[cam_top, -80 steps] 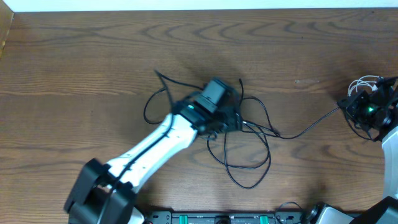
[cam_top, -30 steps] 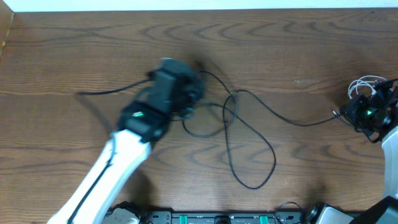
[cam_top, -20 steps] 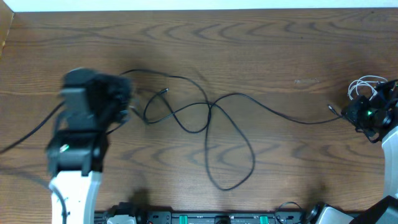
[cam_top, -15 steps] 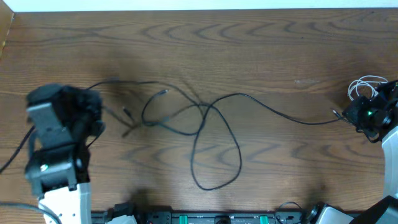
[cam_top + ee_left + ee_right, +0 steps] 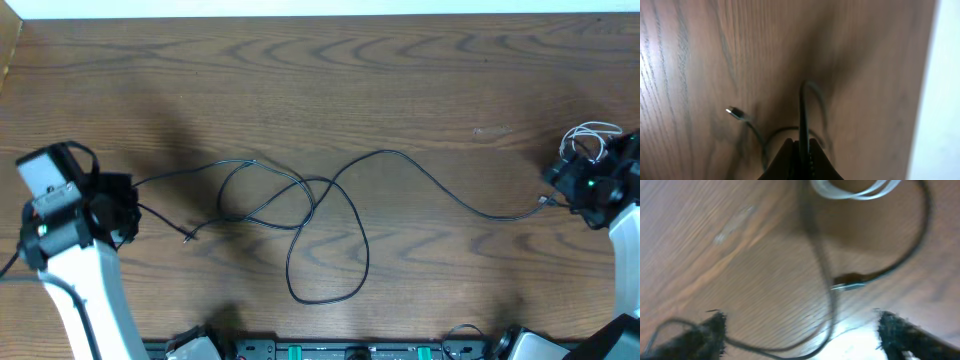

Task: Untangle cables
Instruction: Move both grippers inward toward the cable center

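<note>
The left end effector (image 5: 801,146) is closed on a black cable (image 5: 802,107), its two fingers pinched together with the cord rising straight out from between them before it bends over toward the bench (image 5: 300,80). Just to one side of that grip, a small plug (image 5: 731,112) lies flat on the wood at the free end of a thin black cord that curves back toward the fingers. In the overhead view this end effector sits at the far left of the bench, and the held cable runs from it toward the middle, where black cord crosses itself in a loose knot of loops (image 5: 305,185), with one larger loop hanging toward the front edge. I cannot tell from these views whether the loops belong to one cord or to more than one. From the loops a single black strand arches up and then trails off to the far right, ending in a second plug (image 5: 846,286) that lies on the wood near the right end effector (image 5: 800,324). That end effector is open, its fingers standing wide apart and clamped on nothing, though a blurred black cord passes across the space between them. A white cable (image 5: 850,191) is coiled just beyond it, at the right edge of the bench.
</note>
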Robot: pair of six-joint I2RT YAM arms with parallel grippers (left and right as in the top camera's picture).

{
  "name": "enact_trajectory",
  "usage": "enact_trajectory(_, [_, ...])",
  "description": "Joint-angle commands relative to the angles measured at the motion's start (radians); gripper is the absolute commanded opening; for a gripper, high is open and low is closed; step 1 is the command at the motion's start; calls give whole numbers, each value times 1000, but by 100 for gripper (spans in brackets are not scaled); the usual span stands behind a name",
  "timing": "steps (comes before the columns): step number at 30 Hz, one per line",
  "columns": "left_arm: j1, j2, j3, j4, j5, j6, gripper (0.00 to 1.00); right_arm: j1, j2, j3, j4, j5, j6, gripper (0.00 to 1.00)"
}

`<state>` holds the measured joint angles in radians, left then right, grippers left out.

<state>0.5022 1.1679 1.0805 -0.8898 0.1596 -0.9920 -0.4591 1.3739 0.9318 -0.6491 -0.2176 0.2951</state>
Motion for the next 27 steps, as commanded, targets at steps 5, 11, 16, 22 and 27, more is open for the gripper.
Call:
enact_trajectory(5, [-18, 176, -3, 9, 118, 241, 8, 243, 3, 86, -82, -81, -91, 99])
enact_trajectory(11, [-18, 264, -3, 27, 192, 373, 17, 467, 7, 100, -109, -81, -78, 99])
enact_trajectory(16, [-53, 303, -3, 32, 231, 494, 77, 653, 34, 100, -87, -81, -71, 99])
enact_trajectory(22, [-154, 305, 16, 41, 330, 649, 85, 813, 85, 100, -6, -81, -71, 99])
enact_trajectory(27, [-315, 307, 25, 35, 319, 671, 85, 922, 164, 100, 43, -80, -45, 79])
